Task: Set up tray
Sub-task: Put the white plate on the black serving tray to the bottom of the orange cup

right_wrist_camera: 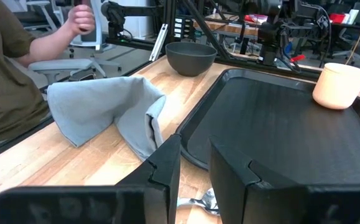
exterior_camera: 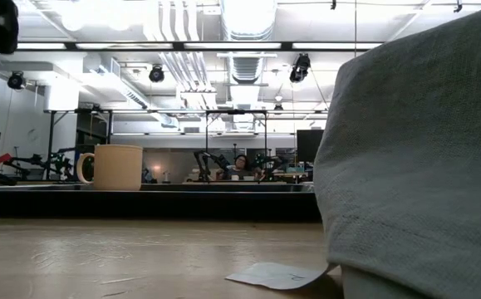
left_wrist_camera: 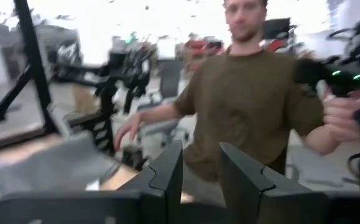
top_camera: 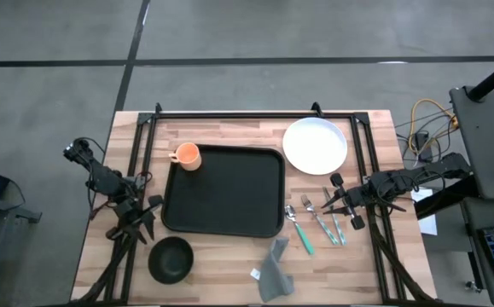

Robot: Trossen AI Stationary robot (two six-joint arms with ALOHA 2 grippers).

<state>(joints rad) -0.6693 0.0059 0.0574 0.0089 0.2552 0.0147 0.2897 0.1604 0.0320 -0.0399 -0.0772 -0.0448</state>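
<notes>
Cutlery [top_camera: 316, 223] right of the tray [top_camera: 223, 190], both jaws released.
Right gripper [top_camera: 339, 205] could scatter it; a person [right_wrist_camera: 9, 68] stands near.

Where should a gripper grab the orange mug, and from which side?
Probably by the rim of the orange mug, from straight above. It stands upright, mouth open, in the far-left corner of the tray. One finger goes inside, one outside. Its small handle points off the tray towards the left arm's side, so take the wall opposite.
</notes>
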